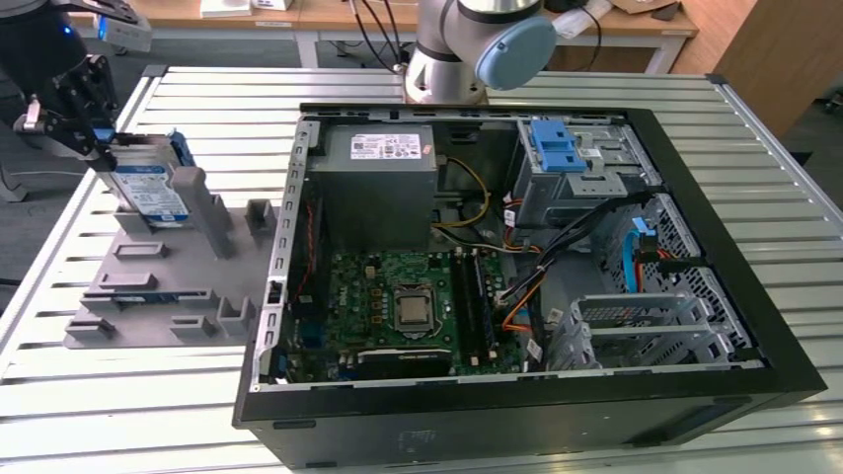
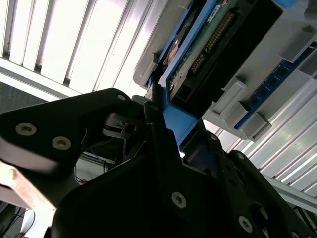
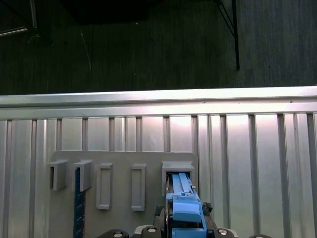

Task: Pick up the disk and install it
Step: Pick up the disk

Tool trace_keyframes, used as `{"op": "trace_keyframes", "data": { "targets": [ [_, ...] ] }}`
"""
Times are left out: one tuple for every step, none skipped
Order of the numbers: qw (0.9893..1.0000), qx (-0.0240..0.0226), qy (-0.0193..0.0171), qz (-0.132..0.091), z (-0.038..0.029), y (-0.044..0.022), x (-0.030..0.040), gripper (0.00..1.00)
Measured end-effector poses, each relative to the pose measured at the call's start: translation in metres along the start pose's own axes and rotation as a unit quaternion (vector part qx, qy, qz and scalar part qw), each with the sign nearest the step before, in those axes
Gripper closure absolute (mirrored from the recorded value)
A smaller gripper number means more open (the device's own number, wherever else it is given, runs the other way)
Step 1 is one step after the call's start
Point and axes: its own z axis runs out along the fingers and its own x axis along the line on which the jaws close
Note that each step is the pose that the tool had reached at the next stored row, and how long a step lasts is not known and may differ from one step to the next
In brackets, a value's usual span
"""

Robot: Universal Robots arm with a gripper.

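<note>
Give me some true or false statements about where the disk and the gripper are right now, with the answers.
1. The disk stands on edge in the grey holder, outside the computer case. True.
2. The disk is mounted inside the computer case. False: it is in the grey holder on the exterior view's left, beside the case.
3. The gripper is closed on the disk's blue frame. True, as the second wrist view shows.
4. The computer case has its side panel on. False: the case lies open, with the motherboard showing.
</note>
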Motion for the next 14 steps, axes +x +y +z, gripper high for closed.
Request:
{"op": "trace_keyframes", "data": {
  "targets": [
    [1.0000,0.0000,0.0000,0.000,0.0000,0.0000,0.0000,0.64],
    [1.0000,0.0000,0.0000,0.000,0.0000,0.0000,0.0000,0.64],
    [1.0000,0.0000,0.0000,0.000,0.0000,0.0000,0.0001,0.64],
    [1.0000,0.0000,0.0000,0.000,0.0000,0.0000,0.0001,0.64],
    [1.0000,0.0000,0.0000,0.000,0.0000,0.0000,0.0001,0.64],
    [1.0000,0.0000,0.0000,0.000,0.0000,0.0000,0.0001,0.64],
    [1.0000,0.0000,0.0000,0.000,0.0000,0.0000,0.0001,0.64],
    [1.0000,0.0000,0.0000,0.000,-0.0001,0.0000,0.0001,0.64],
    [1.0000,0.0000,0.0000,0.000,-0.0005,0.0000,0.0001,0.64],
    [1.0000,0.0001,0.0000,0.000,-0.0013,0.0000,0.0001,0.64],
    [1.0000,0.0000,0.0000,0.000,-0.0021,0.0000,0.0001,0.64],
    [1.0000,0.0000,0.0000,0.000,-0.0031,0.0000,0.0001,0.64],
    [1.0000,0.0000,0.0000,0.000,-0.0042,0.0000,0.0001,0.64],
    [1.0000,0.0000,0.0000,0.000,-0.0051,0.0001,0.0001,0.64]
  ]
}}
